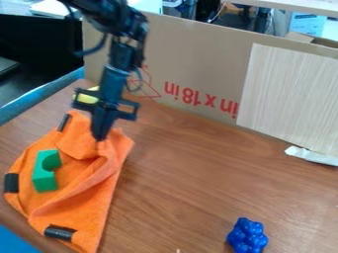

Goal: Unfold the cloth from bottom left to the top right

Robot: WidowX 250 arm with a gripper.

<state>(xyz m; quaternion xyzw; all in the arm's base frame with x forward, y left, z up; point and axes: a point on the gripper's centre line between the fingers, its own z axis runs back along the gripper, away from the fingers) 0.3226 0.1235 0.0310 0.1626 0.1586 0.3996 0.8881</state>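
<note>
In the camera view the orange cloth (82, 202) lies rumpled on the left side of the counter (198, 197), with loose folds across its upper part and a long ridge slanting down toward its lower edge. The pincer (100, 140) is at its top end, tips together and, as far as can be judged, clamped on a bunched bit of the fabric. The cloth looks thick, soft and napped, something like towelling, so it should be light, limp and easy to grip, with nothing fragile about it; it will bend wherever it is pulled rather than push flat. The black patches at its edge, one near the top (64, 122), one at the left (11, 183) and one at the bottom (60, 232), may be a little stiffer than the rest. A green block (45, 171) with a curved notch rests on the fabric; it looks rigid, and could weigh the cloth down, slide or tip as the fabric moves. For unfolding from bottom left to top right, the best hold is probably a loose edge or corner of the upper layer only, lifted slightly and drawn across low; a deep pinch would likely catch both layers and drag the whole cloth.
</note>
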